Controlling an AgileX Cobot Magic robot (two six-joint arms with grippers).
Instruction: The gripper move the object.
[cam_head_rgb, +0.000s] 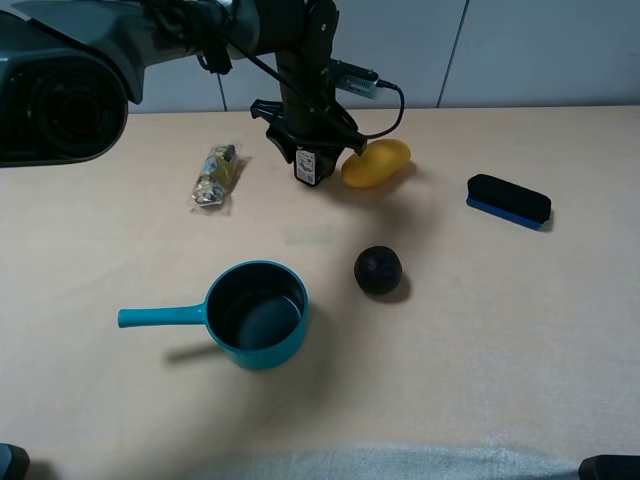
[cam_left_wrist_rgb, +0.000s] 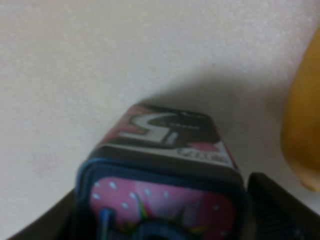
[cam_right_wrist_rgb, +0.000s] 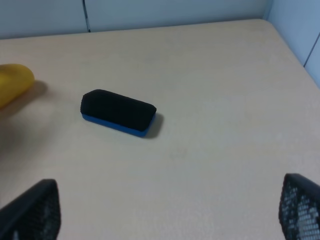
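From the high camera we see a pale beige counter (cam_head_rgb: 500, 340), with the left arm reaching in from the upper left. Its left hand (cam_head_rgb: 308, 160) points down at the far side of the counter and is opening around the black box (cam_head_rgb: 307, 168), a small pack marked with a white "5" and pink patches. The box stands on end between the jaws. A yellow mango (cam_head_rgb: 376, 164) lies just beside it on the right, and a crinkled yellow-silver wrapper (cam_head_rgb: 214, 178) lies well apart on the left.

In the left wrist view the box (cam_left_wrist_rgb: 165, 165) fills the lower frame, with dark fingers (cam_left_wrist_rgb: 280, 210) at both of its sides. We cannot tell whether its lower end touches the counter or hangs just above it.

The right hand (cam_right_wrist_rgb: 160, 215) is spread wide and holds nothing. Its wrist camera looks over a black-and-blue board eraser (cam_right_wrist_rgb: 118, 112) lying alone. Nearer the front sit a teal saucepan (cam_head_rgb: 255, 315) and a dark round fruit (cam_head_rgb: 378, 270).

We judge that the box is set down and the release is in hand. The next move calls for opening the jaws fully, then raising the empty hand clear of the box. The task names no spot to set it down.
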